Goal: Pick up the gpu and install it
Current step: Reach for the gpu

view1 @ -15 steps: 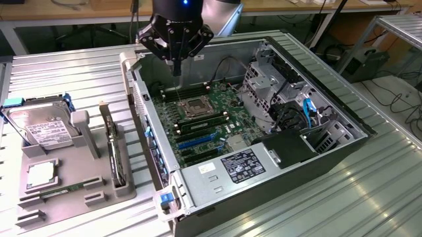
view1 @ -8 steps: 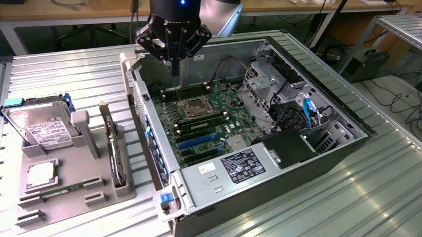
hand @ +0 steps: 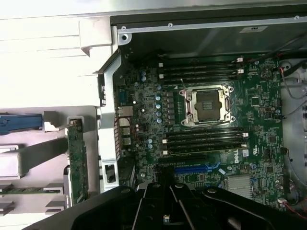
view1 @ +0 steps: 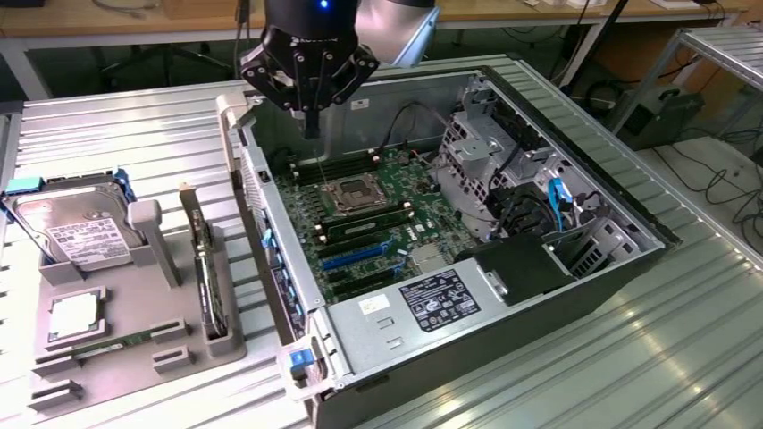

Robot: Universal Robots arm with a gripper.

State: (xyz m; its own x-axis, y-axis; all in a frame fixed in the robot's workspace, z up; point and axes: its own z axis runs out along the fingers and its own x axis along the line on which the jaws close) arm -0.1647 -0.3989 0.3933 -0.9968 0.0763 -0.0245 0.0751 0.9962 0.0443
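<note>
Gripper clenched and empty, hanging over the open case near its eleven o'clock corner in the exterior view, gpu on edge in the grey holder, at the case's nine o'clock.

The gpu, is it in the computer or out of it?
Out: the gpu stands on edge in the grey holder at the exterior view's left, outside the computer case; the motherboard's blue slots hold no card.

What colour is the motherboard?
The motherboard is green, clearest in the wrist view.
</note>
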